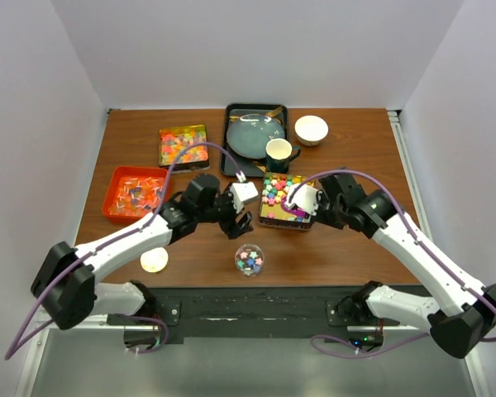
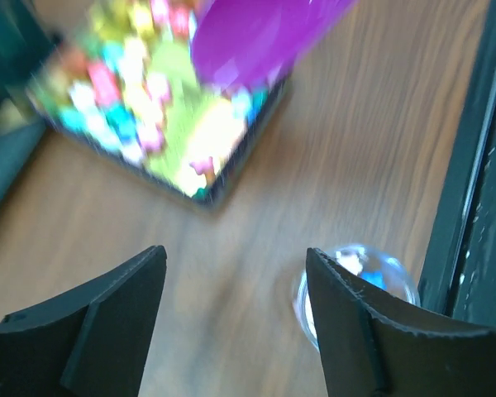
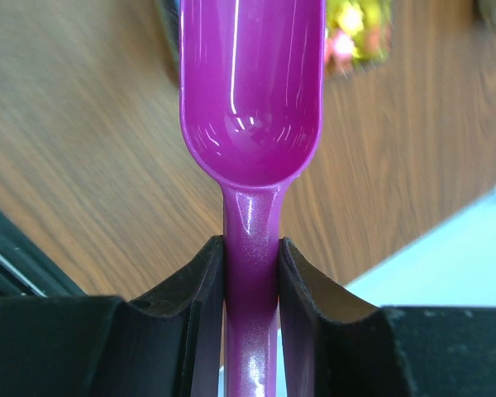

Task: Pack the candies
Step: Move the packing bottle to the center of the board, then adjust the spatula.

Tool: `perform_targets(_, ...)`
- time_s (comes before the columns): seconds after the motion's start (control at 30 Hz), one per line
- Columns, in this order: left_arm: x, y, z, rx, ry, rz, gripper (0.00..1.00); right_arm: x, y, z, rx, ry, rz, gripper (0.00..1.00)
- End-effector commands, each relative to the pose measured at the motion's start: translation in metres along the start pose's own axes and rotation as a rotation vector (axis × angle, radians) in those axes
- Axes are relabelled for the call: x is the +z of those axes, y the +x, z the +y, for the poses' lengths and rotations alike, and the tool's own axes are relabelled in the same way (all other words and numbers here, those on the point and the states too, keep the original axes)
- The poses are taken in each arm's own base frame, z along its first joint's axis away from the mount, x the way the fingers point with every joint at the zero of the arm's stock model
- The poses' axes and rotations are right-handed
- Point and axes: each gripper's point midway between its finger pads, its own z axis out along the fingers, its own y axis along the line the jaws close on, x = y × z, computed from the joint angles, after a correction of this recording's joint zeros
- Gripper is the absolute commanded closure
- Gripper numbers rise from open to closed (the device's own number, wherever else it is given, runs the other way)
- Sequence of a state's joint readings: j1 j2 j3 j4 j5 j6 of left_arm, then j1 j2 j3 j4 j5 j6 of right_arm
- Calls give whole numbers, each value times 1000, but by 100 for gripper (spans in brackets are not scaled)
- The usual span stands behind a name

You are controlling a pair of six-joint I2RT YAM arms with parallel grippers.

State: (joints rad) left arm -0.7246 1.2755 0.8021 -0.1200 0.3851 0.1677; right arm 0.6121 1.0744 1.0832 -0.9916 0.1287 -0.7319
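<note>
Scooping step: the right gripper (image 3: 252, 258) clamps the handle of the purple scoop (image 3: 252, 124) between its fingers. The scoop's bowl is empty, its tip over the middle of the candy box (image 1: 274, 222).
Left gripper (image 2: 231, 277): fingers spread wide, holding nothing, hovering just beyond the clear jar (image 1: 249, 259).
Candies (image 1: 274, 192): the pastel lumps fill the box at the table's centre. A few lie in the jar, near of it.
Other sweets: wrapped pieces sit in the orange tray (image 1: 109, 198) at the left and gummies in the square box (image 1: 161, 149) beyond it.
Doing it well: likely a low, shallow push into the heap, with the scoop levelled before lifting.
Pour: the jar's mouth looks small, so a slow tip suits, perhaps with the left gripper steadying the jar.
Risk: an overfilled scoop may shed lumps onto the wood, and the box may slide.
</note>
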Motion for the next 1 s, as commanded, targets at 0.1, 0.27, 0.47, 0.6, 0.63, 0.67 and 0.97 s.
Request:
perform_targets(0.1,-19,-63,-6,258,47,-290,23,-23,-65,-2,-118,-135,-257,100)
perform_targets(0.27,-15,-63,-14,296,100,-340,20,-28,-83,-4,-193,-181,-304,100)
perform_targets(0.47,-17,-61,6,187,40,-308,20,-16,-80,-8,-207,-167,-274,100)
perform_targets(0.6,-32,-58,38,51,43,-320,20,-9,-81,-16,-215,-92,-296,100)
perform_targets(0.63,-34,-57,43,18,63,-324,20,-6,-80,-16,-211,-85,-290,100)
perform_targets(0.67,-31,-50,46,-49,101,-308,20,-5,-80,-17,-214,-78,-294,100)
perform_targets(0.97,-17,-56,47,-234,431,-296,31,16,-105,-21,-300,-86,-362,100)
